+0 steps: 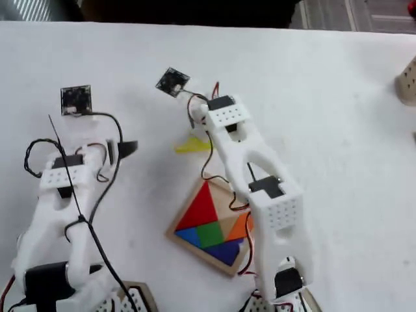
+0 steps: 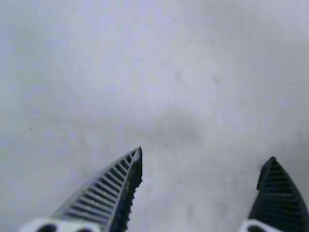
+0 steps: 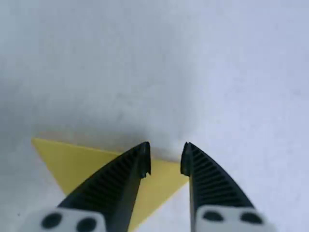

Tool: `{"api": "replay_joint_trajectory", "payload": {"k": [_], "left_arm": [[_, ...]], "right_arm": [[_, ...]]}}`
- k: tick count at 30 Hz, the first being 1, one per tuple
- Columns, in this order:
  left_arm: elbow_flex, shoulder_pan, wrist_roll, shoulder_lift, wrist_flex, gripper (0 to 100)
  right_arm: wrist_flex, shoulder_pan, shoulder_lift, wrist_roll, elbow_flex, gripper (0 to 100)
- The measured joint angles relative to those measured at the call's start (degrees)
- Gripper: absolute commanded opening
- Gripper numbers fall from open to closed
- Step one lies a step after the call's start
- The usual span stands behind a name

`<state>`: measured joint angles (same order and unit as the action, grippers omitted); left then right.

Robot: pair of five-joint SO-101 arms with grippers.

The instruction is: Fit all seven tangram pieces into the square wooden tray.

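Right claw over 1 yellow triangle

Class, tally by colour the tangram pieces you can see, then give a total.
Red piece: 1
Orange piece: 1
Green piece: 1
Light blue piece: 1
Dark blue piece: 1
Yellow piece: 1
Total: 6 in sight; the right arm covers part of the tray.

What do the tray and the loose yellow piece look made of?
The tray: looks like light wood, tan and matte where its bare floor shows. The yellow piece: flat, thin, opaque, evenly coloured with a matte face. It could be painted wood or plastic; the look leaves that open.
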<state>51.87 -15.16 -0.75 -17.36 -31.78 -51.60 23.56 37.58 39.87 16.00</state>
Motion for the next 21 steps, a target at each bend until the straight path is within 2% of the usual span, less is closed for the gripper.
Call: {"api": "replay_joint_trajectory", "payload": {"k": [5,11,18,21], "left_arm": [[0.0,0.0,0.0,0.0,0.0,37],[0.0,0.0,0.0,0.0,0.0,37],[0.0,0.0,0.0,0.0,0.0,37],[0.0,0.0,0.0,0.0,0.0,37]], "right_arm": [[-5.45,0.35,3.25,0.09,4.22,11.2],[-11.34,-0.79,4.66,6.51,6.42,11.2],[-15.65,-4.75,4.13,7.12,6.51,11.4],[-18.46,-6.15,4.04,9.76,6.51,11.5]]}}
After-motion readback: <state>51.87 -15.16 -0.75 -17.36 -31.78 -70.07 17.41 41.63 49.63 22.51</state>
